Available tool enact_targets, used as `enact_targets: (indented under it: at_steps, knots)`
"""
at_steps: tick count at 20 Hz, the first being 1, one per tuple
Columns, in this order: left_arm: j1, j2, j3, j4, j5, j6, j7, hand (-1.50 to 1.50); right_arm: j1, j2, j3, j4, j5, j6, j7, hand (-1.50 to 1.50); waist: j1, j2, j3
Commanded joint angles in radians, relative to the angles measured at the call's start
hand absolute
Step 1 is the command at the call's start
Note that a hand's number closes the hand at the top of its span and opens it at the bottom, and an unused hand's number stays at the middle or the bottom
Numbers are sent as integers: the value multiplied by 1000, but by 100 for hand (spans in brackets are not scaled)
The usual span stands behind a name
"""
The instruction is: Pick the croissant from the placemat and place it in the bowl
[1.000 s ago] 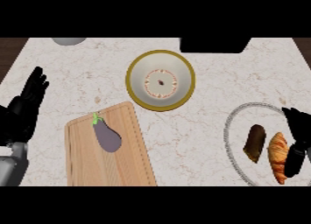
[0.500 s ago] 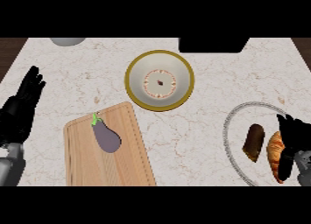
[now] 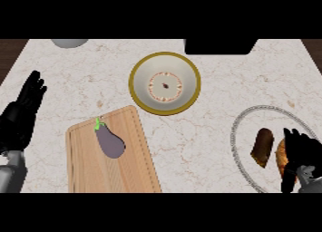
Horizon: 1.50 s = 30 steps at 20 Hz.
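Head view, looking steeply down on the pale marbled desk [image 3: 210, 115]. The croissant [image 3: 281, 156] lies on the round, grey-rimmed placemat [image 3: 246, 119] at the right of the desk, toward the near edge. Only a narrow orange strip of it shows, and its long axis runs from the far side to the near side, roughly parallel to the right edge of the view, with 1 end toward the bowl's side of the desk and the other toward the robot. The right robot hand [image 3: 305, 152] lies over the croissant's right side and hides most of it. Contact appears likely, but it cannot be told whether this robot hand is closed on the croissant or merely laid across it. Just left of the croissant, on the same placemat, lies a dark brown oblong item [image 3: 262, 147], its long axis almost parallel to the croissant's. The bowl [image 3: 164, 83], cream inside with a yellow rim, stands well apart, up and to the left of the placemat, with bare desk between the 2. A wooden cutting board [image 3: 133, 167] lies left of centre and carries a purple eggplant [image 3: 110, 142], green stem toward the far side. The left robot hand [image 3: 19, 115] rests open at the left edge, fingers straight and holding nothing.
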Motion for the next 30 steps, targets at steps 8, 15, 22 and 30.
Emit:
enact_targets:
  at_steps: [8, 15, 22, 30]
  knots:
    - [27, -52, 58, -9, -36, -59, -23, 0, -8, 84, -112, 171, 133, -10, -108, -150, 2, 0, 0]
    - [6, -69, 45, -34, -68, -42, 19, 0, -49, 144, -96, 228, 144, -21, -191, 150, 5, 0, 0]
    - [-13, -80, 53, -25, -83, -43, 45, 0, -29, 81, -145, 327, 196, -132, -341, 150, 2, 0, 0]
    - [-82, -112, -35, -14, -88, -85, 20, 0, -443, 603, -41, 287, 191, -232, 120, 150, 182, 33, 3]
